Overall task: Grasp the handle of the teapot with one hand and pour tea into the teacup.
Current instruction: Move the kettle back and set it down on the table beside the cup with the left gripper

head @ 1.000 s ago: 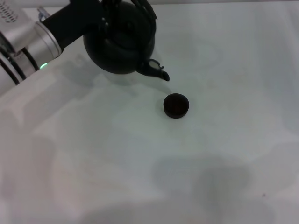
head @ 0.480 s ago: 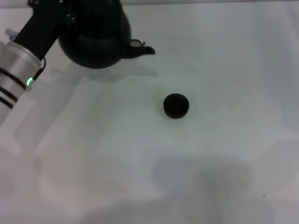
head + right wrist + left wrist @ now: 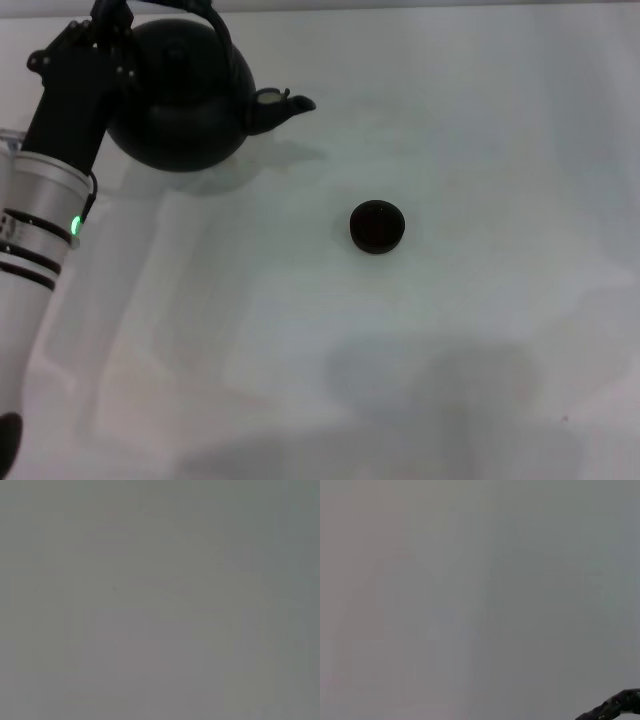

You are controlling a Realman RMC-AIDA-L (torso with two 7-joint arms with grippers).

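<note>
Head view: teapot near table's far-left edge.

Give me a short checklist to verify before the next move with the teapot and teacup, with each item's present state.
1. Left claw at the handle of the teapot: ok; it grips.
2. Teapot upright: ok; lid hidden, cannot tell.
3. Spout over the teacup: not ok, the cup stands apart, nearer the robot and to its right.
4. Teacup upright on the table: ok.
5. Tea in the cup: cannot tell.
6. Right claw clear of the path: not in view, cannot tell.
</note>
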